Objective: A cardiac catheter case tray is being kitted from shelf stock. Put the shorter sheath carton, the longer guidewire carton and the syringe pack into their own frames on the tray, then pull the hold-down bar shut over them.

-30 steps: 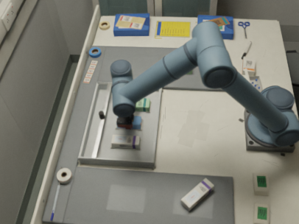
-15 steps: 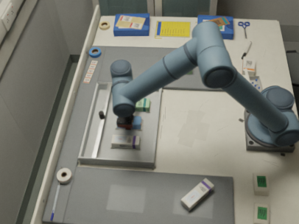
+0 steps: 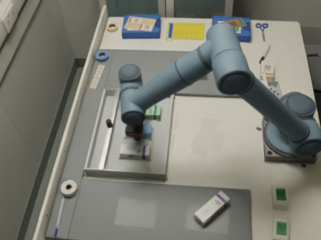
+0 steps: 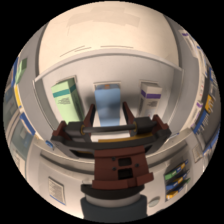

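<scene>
On the grey tray (image 3: 130, 134) at the left of the table, three items lie side by side: a green-banded carton (image 3: 153, 113), a blue syringe pack (image 3: 146, 131) in the middle, and a white carton with a purple band (image 3: 135, 152). The blue pack (image 4: 107, 106) lies flat in the middle frame, with my open gripper (image 4: 108, 111) straddling it from just above and holding nothing. The green carton (image 4: 66, 100) and the purple-banded carton (image 4: 150, 100) flank it. The hold-down bar (image 3: 106, 136) with its dark knob (image 3: 108, 122) runs along the tray's left side, away from the items.
Behind the tray, blue boxes (image 3: 141, 26) and a yellow sheet (image 3: 185, 30) sit at the table's far edge. Another purple-banded carton (image 3: 212, 207) lies on the grey mat in front. Tape rolls (image 3: 68, 188) rest by the left edge. My base (image 3: 292, 134) stands to the right.
</scene>
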